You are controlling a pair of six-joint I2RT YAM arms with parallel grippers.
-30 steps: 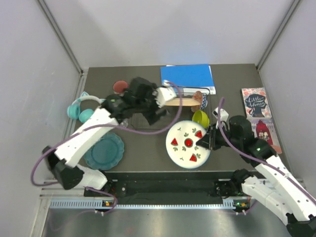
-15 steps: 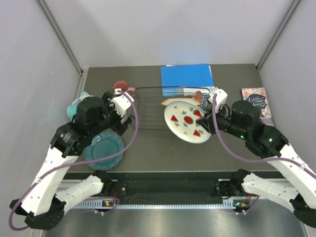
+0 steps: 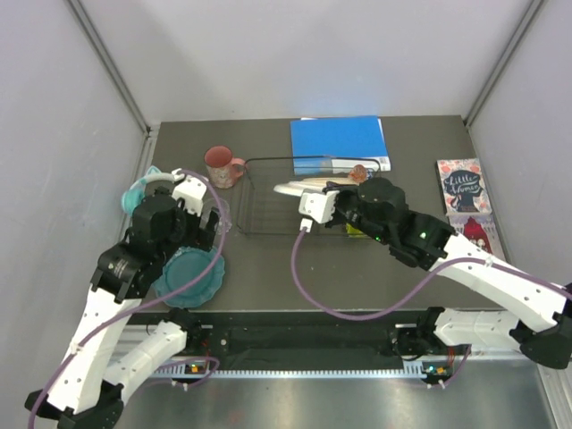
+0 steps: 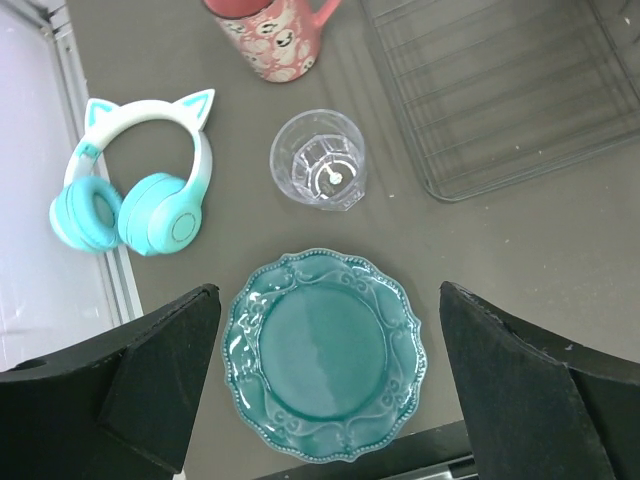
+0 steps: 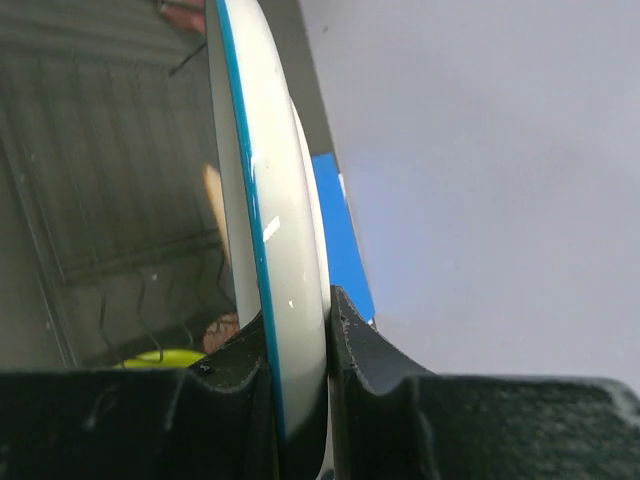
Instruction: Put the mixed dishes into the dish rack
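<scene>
My right gripper (image 5: 300,320) is shut on the rim of the white watermelon plate (image 5: 270,200). The plate (image 3: 299,188) stands on edge over the black wire dish rack (image 3: 268,214). The peach plate (image 3: 360,172) stands in the rack just beyond it. A sliver of the yellow-green bowl (image 5: 160,357) shows below my fingers. My left gripper (image 4: 328,290) hangs open above the teal scalloped plate (image 4: 325,355), which lies flat near the table's front left. The clear cup (image 4: 318,160) and the pink mug (image 4: 275,35) stand upright left of the rack (image 4: 500,90).
Teal cat-ear headphones (image 4: 140,190) lie by the left wall. A blue book (image 3: 340,141) lies behind the rack, and a patterned book (image 3: 465,201) lies at the right edge. Grey walls close in the table on three sides.
The right arm lifted the watermelon plate higher, turned it on edge and carried it to the rack. The left arm pulled back from the rack to above the teal plate.
</scene>
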